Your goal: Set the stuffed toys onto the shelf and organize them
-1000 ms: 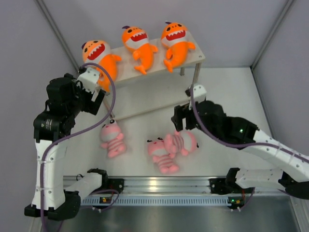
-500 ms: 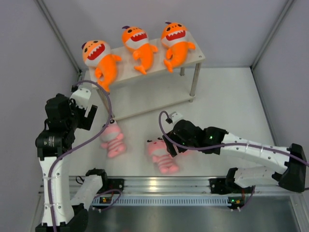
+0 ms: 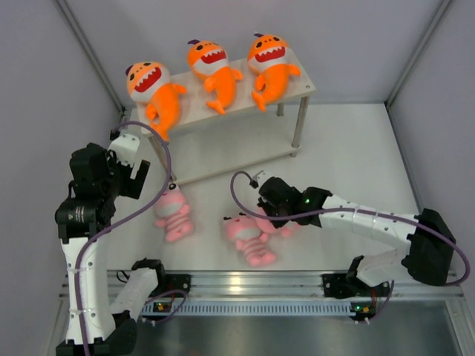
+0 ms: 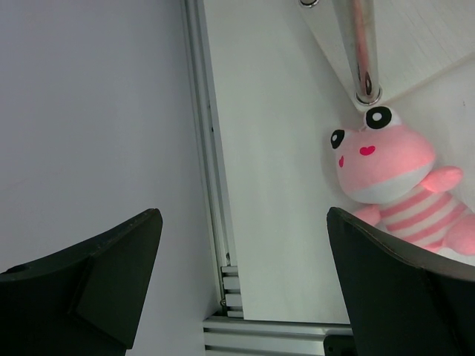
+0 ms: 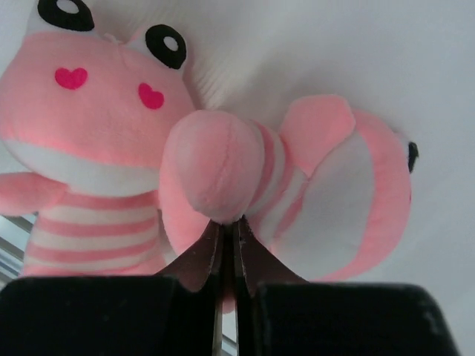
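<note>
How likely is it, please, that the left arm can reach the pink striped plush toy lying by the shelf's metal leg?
Probably yes: the left gripper hangs open beside the pink striped plush toy; nothing covers it, though the metal shelf leg stands near its head.

This is a robotics laboratory, more exactly a closed test cell. The white bench [image 3: 349,141] is bare and is shut in by plain grey panels at its left edge [image 3: 44,74], far edge [image 3: 334,37] and right edge [image 3: 445,111]. Thin metal struts [image 3: 89,52] rise from both far corners. Along the near edge runs an aluminium profile rail [image 3: 245,282], and the bases of the left arm [image 3: 82,245] and the right arm [image 3: 364,222] are fixed there. A loose purple cable [image 3: 167,148] hangs along each arm, and a small green light [image 3: 306,200] glows on the right one. The only household things are the stuffed toys [image 3: 223,70] and a small wooden shelf [image 3: 245,141].
</note>
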Controlling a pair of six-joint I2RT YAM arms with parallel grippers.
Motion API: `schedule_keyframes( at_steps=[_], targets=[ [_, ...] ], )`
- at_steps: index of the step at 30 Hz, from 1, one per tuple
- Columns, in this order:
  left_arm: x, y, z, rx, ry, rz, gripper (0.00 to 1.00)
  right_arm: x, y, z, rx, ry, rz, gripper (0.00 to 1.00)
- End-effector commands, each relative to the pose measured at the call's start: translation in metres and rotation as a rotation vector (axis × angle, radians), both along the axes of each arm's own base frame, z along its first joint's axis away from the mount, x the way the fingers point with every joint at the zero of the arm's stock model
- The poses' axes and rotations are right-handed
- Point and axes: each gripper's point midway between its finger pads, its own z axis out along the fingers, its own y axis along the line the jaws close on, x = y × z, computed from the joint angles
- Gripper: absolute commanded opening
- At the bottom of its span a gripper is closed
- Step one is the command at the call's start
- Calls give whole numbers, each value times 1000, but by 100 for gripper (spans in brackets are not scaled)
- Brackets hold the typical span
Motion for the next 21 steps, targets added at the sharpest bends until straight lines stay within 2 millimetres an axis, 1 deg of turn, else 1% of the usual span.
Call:
schedule_keyframes(
  at_steps=[1,2,3,4,5,6,7,8,9,10,11,12,13,14,15,16,17,18,19,20,21],
  targets=[
    [4,-2,6,-17,-36,-8,99,21,-6,62,20,-206,98,0],
    [5,-3,5,-22,-35,-10,99,21,-4,83,55,-258,147,0],
    [5,-5,4,-30,-33,-18,99,24,3,103,96,-315,189,0],
    [5,-6,4,-35,-35,-22,99,27,4,116,64,-397,311,0],
    [5,-7,3,-37,-32,-26,99,22,10,130,101,-438,387,0],
    [6,-7,3,-37,-30,-26,99,26,16,142,86,-528,487,0],
    [6,-7,3,-34,-30,-25,99,26,19,147,79,-573,548,0],
    [6,-5,4,-29,-31,-20,99,22,23,151,84,-611,629,0],
    [6,-5,4,-24,-32,-18,99,20,25,148,56,-644,702,0],
    [6,-3,5,-18,-31,-12,99,24,23,147,-35,-723,829,0],
    [6,-3,4,-16,-30,-12,99,23,26,146,-68,-758,903,0],
    [6,-3,4,-17,-28,-13,99,30,26,144,-158,-828,994,0],
    [7,-3,3,-19,-25,-16,99,36,27,145,-198,-864,1020,0],
    [7,-4,1,-22,-23,-17,99,47,30,141,-232,-879,1036,0],
    [7,-5,0,-24,-18,-20,99,56,33,146,-246,-897,1052,0],
    [8,-5,0,-24,-18,-22,99,73,27,145,-293,-908,1075,0],
    [9,-5,-3,-27,-11,-22,99,81,33,131,-301,-876,1123,0],
    [8,-5,-4,-31,-8,-22,99,94,34,133,-349,-908,1161,0],
    [9,-6,-5,-35,-4,-23,99,104,35,128,-374,-905,1176,0],
    [10,-6,-8,-37,2,-26,99,120,34,111,-404,-867,1189,0],
    [9,-6,-9,-38,5,-22,99,130,37,112,-415,-873,1199,0]
  ],
)
